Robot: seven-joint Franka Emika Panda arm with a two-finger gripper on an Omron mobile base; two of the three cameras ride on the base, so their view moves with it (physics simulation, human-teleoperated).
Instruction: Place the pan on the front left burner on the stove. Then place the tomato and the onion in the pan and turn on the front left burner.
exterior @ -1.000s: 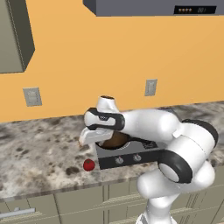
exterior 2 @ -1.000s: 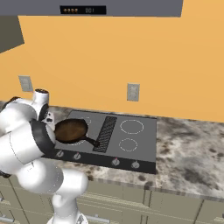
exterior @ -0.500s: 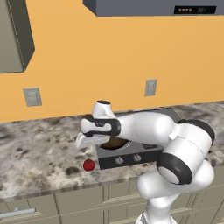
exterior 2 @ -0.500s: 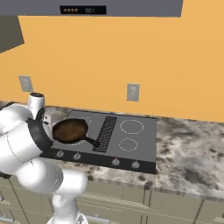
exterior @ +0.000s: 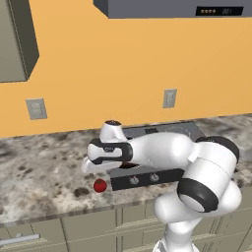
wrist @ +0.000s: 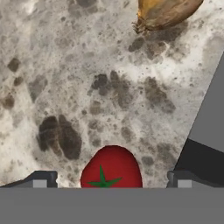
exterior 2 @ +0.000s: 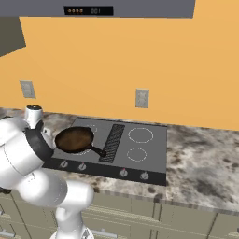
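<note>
Now: pan [exterior 2: 74, 139] on stove [exterior 2: 140, 154]. Tool [wrist: 111, 179] wide, empty, over tomato [wrist: 112, 168] on worktop [wrist: 65, 87]. Descend straight, centre tomato between fingers, close gently; avoid onion [wrist: 168, 13].

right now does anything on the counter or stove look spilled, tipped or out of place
Nothing stands out. The pan sits flat on the stove over the front left burner, its handle pointing toward the centre grille. The tomato and the onion lie apart on the speckled counter, unspilled. The pincer is open above the tomato.
</note>
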